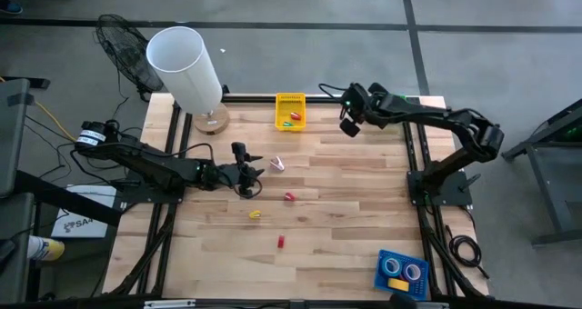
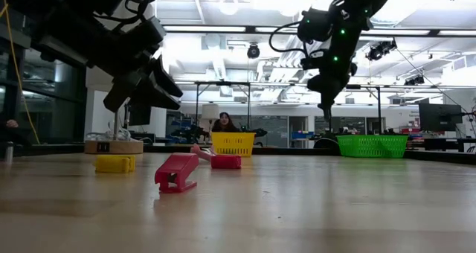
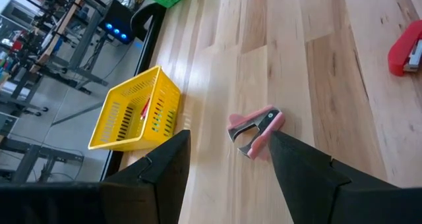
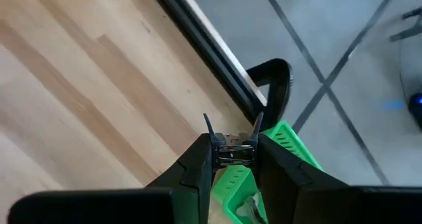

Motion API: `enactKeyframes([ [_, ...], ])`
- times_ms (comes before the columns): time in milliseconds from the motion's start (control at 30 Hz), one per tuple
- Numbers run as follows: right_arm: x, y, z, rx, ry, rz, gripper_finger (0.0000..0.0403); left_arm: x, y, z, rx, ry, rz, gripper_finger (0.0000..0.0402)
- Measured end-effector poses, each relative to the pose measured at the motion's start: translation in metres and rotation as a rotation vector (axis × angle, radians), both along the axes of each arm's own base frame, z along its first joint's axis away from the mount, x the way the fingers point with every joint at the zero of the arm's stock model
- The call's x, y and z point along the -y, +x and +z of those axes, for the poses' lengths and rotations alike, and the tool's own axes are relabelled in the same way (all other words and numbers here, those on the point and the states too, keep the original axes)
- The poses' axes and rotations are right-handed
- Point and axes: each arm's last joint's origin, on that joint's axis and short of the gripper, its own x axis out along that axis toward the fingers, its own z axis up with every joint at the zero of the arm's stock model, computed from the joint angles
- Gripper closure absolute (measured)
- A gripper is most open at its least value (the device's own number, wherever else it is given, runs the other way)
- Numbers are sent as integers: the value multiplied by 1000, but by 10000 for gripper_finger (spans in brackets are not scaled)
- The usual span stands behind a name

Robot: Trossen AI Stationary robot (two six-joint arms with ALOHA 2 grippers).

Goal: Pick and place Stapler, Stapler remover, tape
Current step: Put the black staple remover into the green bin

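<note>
My left gripper [image 1: 250, 171] hovers open over the table's left-middle. A pink staple remover [image 3: 256, 128] lies on the wood just ahead of its fingers, seen too in the high view [image 1: 277, 164]. My right gripper [image 4: 231, 141] is at the far edge, just left of a green basket [image 4: 264, 181], shut on a small black-and-metal staple remover [image 4: 231, 153]. A red stapler [image 1: 289, 197], a yellow stapler [image 1: 255, 214] and another red one [image 1: 281, 242] lie mid-table. Tape rolls [image 1: 393, 266] sit in a blue tray [image 1: 382, 280] at the near right corner. My right gripper pinches the black staple remover's body [image 4: 231, 157] between its two fingers, coming from above and pointing down. The piece is lifted clear and hangs just left of the green basket [image 2: 372, 145]; its two pointed claws [image 4: 206, 122] stick out past the fingertips.
A yellow basket [image 1: 290, 111] with red and green pieces stands at the far edge's middle. A tall white cylinder on a round wooden base [image 1: 186, 68] occupies the far left corner. A person [image 2: 222, 123] sits beyond the table. Bare wood lies right of centre.
</note>
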Motion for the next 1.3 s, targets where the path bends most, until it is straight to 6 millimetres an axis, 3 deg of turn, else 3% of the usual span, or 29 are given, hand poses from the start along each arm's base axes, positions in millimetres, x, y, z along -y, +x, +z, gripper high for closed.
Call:
enactKeyframes([
  [367,1,5,1,45,74,173,320,-4,-5,-4,-43,65,134,199],
  [600,14,-5,-1,19,50,114,320,-8,-13,-9,-89,149,283,199],
  [733,24,-20,-15,-23,49,47,320,-10,-14,-7,-85,200,341,199],
  [967,35,-43,-37,-23,43,-4,320,-44,-10,-4,-54,155,433,199],
  [1133,37,-57,-24,10,4,-32,320,-73,-9,-3,-20,20,404,199],
  [1300,33,-71,-2,75,-50,-70,320,-88,-9,-3,25,-100,343,199],
])
